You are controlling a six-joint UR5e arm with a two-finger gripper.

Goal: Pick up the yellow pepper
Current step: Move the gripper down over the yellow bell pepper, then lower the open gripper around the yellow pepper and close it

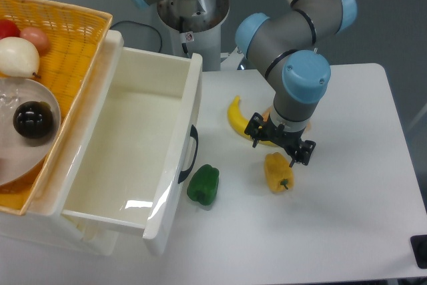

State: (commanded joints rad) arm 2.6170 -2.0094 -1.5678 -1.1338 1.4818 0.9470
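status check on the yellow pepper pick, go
Pincer above the yellow pepper, jaw state unclear. Pepper on table, not gripped. Banana close behind; green pepper apart.

One fixed view here, set high and looking steeply down and across the white table (347, 231) from its near side. It faces the arm's base (193, 15), which stands past the table's far edge at top centre. The framing is medium-close: the table's right edge and far right corner sit in frame, while the near edge runs out along the bottom. The left half is taken up by an open white drawer (143, 148) and a yellow basket (67, 25), cut off by the left border. The gripper (280, 143) hangs mid-frame, seen from above and slightly behind, so the gap between its fingers is hard to read from this angle.
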